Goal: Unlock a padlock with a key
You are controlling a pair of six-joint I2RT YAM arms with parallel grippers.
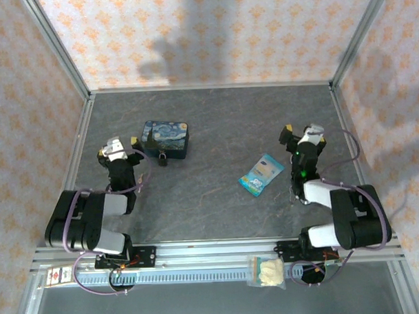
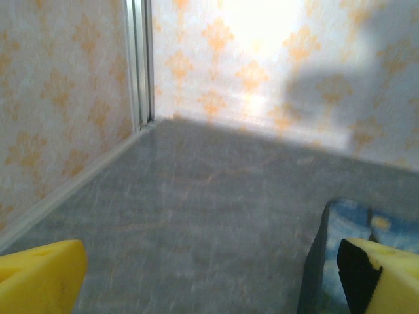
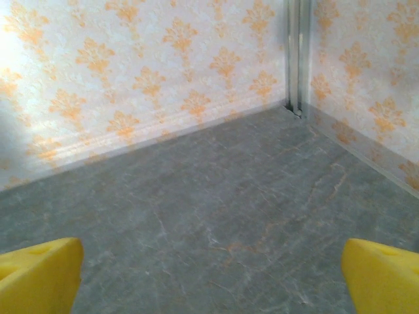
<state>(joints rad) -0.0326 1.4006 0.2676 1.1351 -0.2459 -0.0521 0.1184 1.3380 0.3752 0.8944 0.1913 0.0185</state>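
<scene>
Orange-patterned walls (image 1: 212, 33) close in a grey marbled bench (image 1: 215, 115), and nearly everything on it is large next to what matters. The padlock (image 1: 163, 158) is a tiny dark body touching the near edge of the blue tin (image 1: 166, 139), in the left half of the bench. Whether a key lies with it I cannot tell at this size. The left tool (image 1: 123, 143) hangs just beside the tin's left end with its jaws wide apart and nothing between them. In its wrist view the yellow fingers (image 2: 39, 275) frame bare bench, with the tin's corner at the right. The right tool (image 1: 301, 132) is well apart on the far right, also spread wide and empty, with a snack packet (image 1: 261, 174) between it and the tin. The main risk is probably the lock's position against the tin. A finger coming down on that side could strike the tin wall, push the tin, or flick the lock under it. A lock this small may also twist or slip from wide pads, leaving the keyhole facing away. A thin key lying flat on a hard surface would likely be hard to lift and easy to skate away.
</scene>
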